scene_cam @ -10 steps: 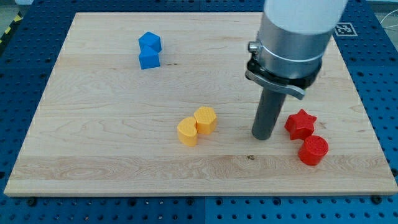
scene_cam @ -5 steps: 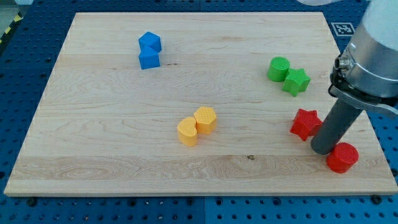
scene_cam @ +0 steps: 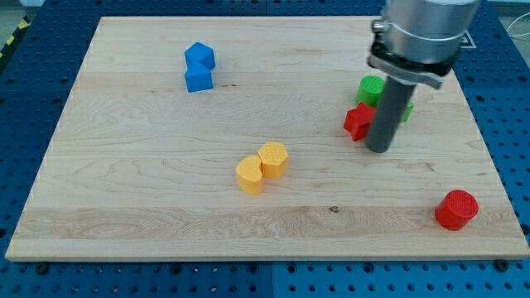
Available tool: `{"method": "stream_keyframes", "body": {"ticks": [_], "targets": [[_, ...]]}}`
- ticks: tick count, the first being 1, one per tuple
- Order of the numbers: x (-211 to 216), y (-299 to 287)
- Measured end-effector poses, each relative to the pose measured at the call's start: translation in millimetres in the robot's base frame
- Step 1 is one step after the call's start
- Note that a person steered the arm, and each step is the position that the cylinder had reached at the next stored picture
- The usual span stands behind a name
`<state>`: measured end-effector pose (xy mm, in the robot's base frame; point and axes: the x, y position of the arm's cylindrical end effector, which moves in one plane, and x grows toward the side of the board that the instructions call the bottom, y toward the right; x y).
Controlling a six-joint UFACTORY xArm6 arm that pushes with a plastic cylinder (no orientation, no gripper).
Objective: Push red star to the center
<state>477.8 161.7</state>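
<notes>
The red star (scene_cam: 358, 121) lies on the wooden board (scene_cam: 149, 149), right of the middle, just below the green cylinder (scene_cam: 371, 88). My tip (scene_cam: 378, 149) stands right beside the star, on its right and slightly lower side, touching or nearly touching it. The rod hides part of the star's right points and most of the green star (scene_cam: 406, 110) behind it.
A red cylinder (scene_cam: 457, 209) sits near the board's lower right corner. Two yellow blocks, a heart (scene_cam: 249, 175) and a hexagon (scene_cam: 273, 159), lie together at the middle bottom. Two blue blocks (scene_cam: 199, 67) lie at the upper left.
The tip moved from left of the red pair to between them, then up and left, pushing the red star up-left toward the green blocks. The red cylinder was shoved right.
</notes>
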Motion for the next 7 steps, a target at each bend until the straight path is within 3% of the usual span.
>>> {"method": "stream_keyframes", "body": {"ticks": [1,3,7], "targets": [[0,34],[-24,23],[-30,-119]]}}
